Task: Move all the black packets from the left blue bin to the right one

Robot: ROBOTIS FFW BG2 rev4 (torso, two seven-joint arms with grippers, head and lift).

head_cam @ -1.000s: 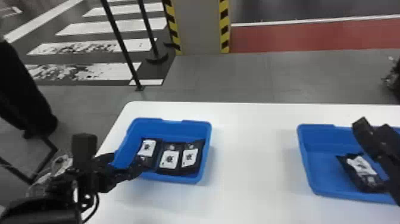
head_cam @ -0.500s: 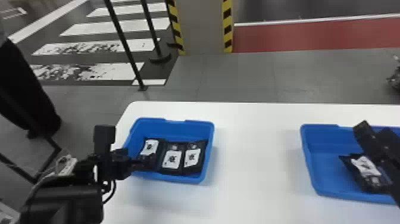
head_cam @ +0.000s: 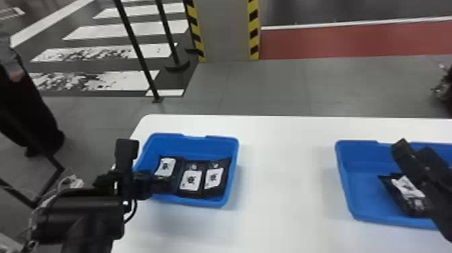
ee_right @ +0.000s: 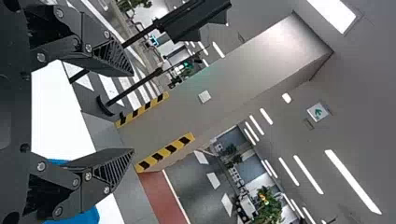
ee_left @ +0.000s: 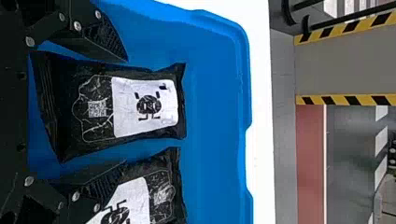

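In the head view my left gripper (head_cam: 159, 184) is at the left part of the left blue bin (head_cam: 201, 203), over the leftmost of three black packets (head_cam: 165, 167). The left wrist view has my left gripper (ee_left: 125, 112) open, its fingers on either side of one black packet (ee_left: 144, 108); a second packet (ee_left: 161, 196) lies beside the lower finger. My right gripper (head_cam: 408, 151) stands over the right blue bin (head_cam: 363, 195), above a black packet (head_cam: 408, 191) lying in it. Seen in the right wrist view, my right gripper (ee_right: 133, 112) is open with nothing between its fingers.
Both bins stand on a white table (head_cam: 286, 188), with a wide stretch of tabletop between them. Behind the table are a striped pillar (head_cam: 225, 30) and dark posts (head_cam: 138, 50). A person (head_cam: 23, 111) stands at the far left.
The left arm has shifted to the right, and its gripper is now farther into the left bin by the leftmost packet. The right arm has stayed over the right bin.
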